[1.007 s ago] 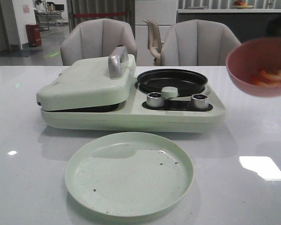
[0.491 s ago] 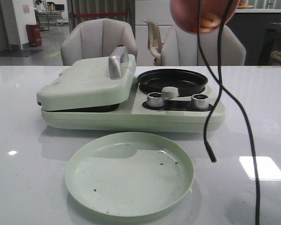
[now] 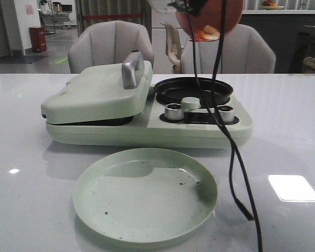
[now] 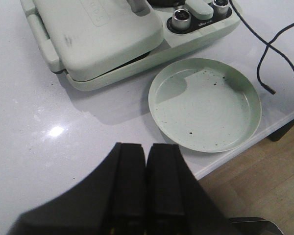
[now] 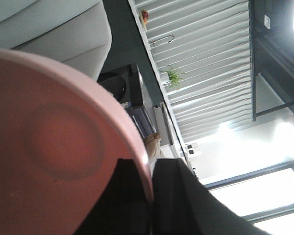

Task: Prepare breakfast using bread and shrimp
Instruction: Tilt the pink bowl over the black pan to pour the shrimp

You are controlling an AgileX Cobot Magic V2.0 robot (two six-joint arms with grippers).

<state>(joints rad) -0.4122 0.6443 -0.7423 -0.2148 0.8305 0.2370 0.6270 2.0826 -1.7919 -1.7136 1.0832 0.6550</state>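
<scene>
Shrimp (image 3: 206, 34) in tool-held (image 5: 149, 196) bowl (image 3: 210, 18)

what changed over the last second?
The pink bowl of shrimp, clamped at its rim by the right end effector, swung from the table's right edge up and leftward, now tilted above the black pan. Green plate, closed grill lid and left end effector unchanged.

Soft, even indoor light falls on the glossy white table (image 3: 37, 157), which mirrors a bright ceiling patch and casts faint shadows under the green plate (image 3: 145, 194), while the right wrist view is blurred close-up, backlit, possibly overexposed by windows.
</scene>
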